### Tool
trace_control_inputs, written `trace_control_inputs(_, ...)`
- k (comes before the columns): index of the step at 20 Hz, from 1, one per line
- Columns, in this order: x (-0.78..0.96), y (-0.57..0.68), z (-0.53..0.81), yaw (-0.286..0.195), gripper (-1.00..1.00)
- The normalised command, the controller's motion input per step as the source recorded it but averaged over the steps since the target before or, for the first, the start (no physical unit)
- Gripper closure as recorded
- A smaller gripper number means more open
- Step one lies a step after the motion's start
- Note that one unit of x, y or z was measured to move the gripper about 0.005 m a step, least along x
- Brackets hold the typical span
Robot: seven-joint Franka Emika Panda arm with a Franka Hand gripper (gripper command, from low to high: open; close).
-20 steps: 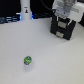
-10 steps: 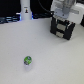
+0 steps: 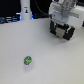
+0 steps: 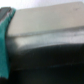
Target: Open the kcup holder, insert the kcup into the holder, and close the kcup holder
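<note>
The exterior view looks down at an angle from above the white table (image 3: 30,42), taking in a wide stretch of it, with the gripper (image 3: 63,32) near the far edge toward the exterior view's right. The wrist view is jammed right up against a blurry gray-and-black surface, too close to say what it shares with the other camera.

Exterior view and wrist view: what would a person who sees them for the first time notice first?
First, the small kcup with its green-and-blue top, alone on the white table, toward the exterior view's left. Next, the robot's pincer at the black kcup holder, far on the exterior view's right. The wrist view is a blur of pale and dark bands.
</note>
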Motion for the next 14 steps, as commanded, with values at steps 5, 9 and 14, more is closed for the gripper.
trace_control_inputs(5, 0.81, -0.32, 0.14, -0.042, 1.0)
trace_control_inputs(9, 0.9, -0.4, 0.14, -0.056, 1.0)
trace_control_inputs(14, 0.87, -0.43, 0.15, -0.063, 1.0)
